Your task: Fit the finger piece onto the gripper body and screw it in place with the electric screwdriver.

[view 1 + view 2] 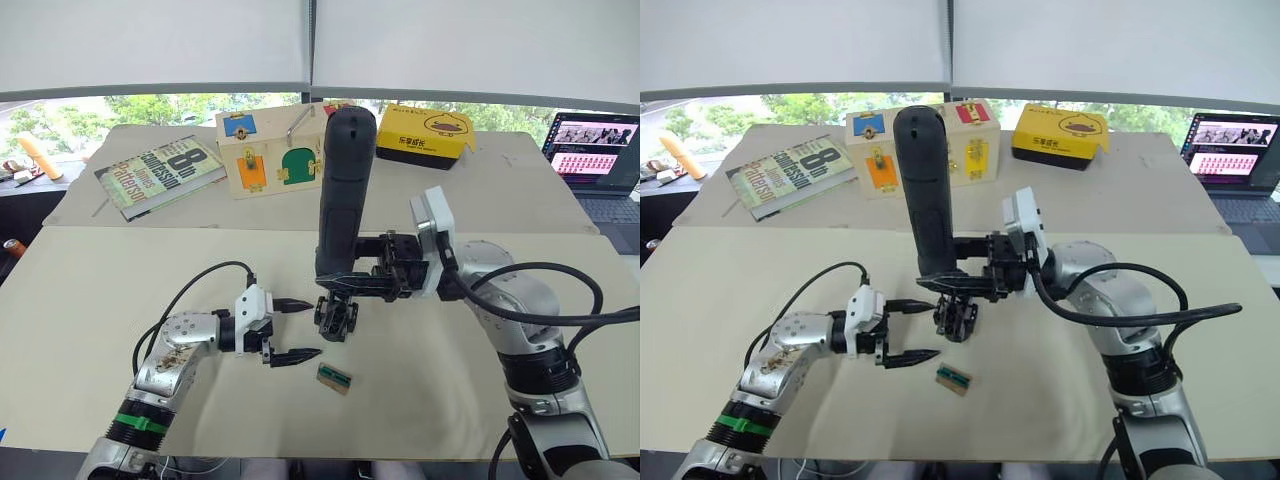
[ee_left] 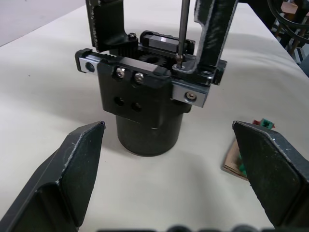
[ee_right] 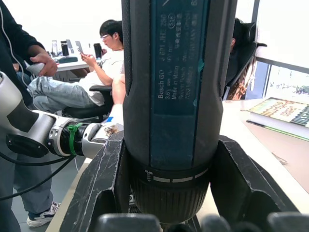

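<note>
On the left, the left tool (image 1: 292, 328) lies low over the counter (image 1: 120, 300) with its two black fingers spread wide, holding nothing, and it points toward the gripper body (image 1: 336, 316). The gripper body stands upright on its round base near the middle of the counter, just beside the open fingers. A small green-topped block (image 1: 334, 377) lies near it (toward the robot). Above the gripper body the electric screwdriver (image 1: 343, 195) stands upright, its thin bit (image 2: 182, 34) touching the top of the body. The right tool (image 1: 375, 279) is clamped around the screwdriver's lower part.
</note>
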You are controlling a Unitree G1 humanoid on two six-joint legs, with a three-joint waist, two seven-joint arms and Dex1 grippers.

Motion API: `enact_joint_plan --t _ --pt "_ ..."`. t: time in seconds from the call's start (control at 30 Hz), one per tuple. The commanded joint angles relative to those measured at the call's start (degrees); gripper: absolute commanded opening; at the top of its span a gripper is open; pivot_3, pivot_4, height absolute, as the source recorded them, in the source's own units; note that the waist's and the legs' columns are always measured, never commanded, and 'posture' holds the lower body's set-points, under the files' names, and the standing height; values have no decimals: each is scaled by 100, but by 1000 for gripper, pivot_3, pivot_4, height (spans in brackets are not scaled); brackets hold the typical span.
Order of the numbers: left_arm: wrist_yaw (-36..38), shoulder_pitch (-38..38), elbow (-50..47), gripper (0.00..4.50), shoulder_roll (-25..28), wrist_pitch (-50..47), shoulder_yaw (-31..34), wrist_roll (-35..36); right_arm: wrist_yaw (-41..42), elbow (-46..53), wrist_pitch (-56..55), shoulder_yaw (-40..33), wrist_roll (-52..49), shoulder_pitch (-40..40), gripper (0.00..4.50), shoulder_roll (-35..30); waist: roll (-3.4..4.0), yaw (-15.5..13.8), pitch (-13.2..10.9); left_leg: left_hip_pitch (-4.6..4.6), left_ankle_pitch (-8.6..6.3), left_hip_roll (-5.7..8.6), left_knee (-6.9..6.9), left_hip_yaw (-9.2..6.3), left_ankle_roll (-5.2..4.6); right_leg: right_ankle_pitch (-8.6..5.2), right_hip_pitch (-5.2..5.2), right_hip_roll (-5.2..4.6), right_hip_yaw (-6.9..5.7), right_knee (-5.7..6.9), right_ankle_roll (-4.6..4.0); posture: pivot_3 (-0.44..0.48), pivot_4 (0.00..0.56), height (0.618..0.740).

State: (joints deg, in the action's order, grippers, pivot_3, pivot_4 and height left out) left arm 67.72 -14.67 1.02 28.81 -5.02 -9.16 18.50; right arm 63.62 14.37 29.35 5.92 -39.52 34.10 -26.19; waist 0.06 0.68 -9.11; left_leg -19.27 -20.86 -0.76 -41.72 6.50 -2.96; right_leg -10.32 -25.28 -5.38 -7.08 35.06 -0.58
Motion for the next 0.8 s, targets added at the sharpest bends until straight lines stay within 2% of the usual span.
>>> enact_joint_plan --t 0.03,0.8 --pt "-36 -148 76 4500 -105 165 -88 -88 -10 167 -93 -90 -51 126 1895 36 0 0 0 0 0 1 0 0 0 0 0 0 0 0 0 0 150 740" --pt "230 -912 1481 4500 -717 837 -466 -488 -84 228 -67 -98 -15 48 1895 -21 -1 2 1 1 1 1 -1 2 0 1 3 2 -2 4 0 0 150 740"
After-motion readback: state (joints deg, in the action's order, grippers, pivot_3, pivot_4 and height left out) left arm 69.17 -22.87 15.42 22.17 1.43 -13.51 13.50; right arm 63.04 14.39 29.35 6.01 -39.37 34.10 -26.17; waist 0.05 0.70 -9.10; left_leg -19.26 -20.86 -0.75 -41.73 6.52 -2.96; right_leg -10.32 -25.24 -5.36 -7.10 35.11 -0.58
